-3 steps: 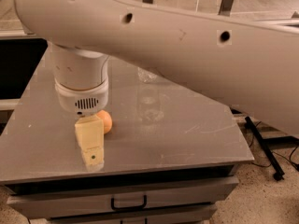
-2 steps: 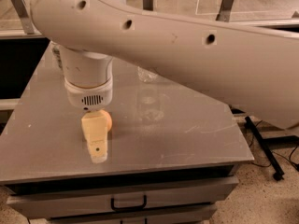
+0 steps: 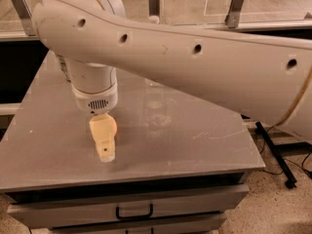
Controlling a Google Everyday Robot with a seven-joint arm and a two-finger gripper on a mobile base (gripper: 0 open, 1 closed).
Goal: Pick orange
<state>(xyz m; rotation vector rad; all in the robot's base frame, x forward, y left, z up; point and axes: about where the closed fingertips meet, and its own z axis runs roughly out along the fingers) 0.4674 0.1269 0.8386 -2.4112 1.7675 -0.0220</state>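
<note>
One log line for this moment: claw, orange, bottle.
claw: low over table | orange: mostly hidden behind claw | bottle: upright, apart, picture-right of claw | grasp: cannot confirm

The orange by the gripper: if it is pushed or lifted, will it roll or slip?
The orange looks round and smooth, so a sideways push would probably roll it across the flat grey table. Its skin may be slippery. The gripper stands in front of it, hiding most; firmness cannot be judged.
</note>
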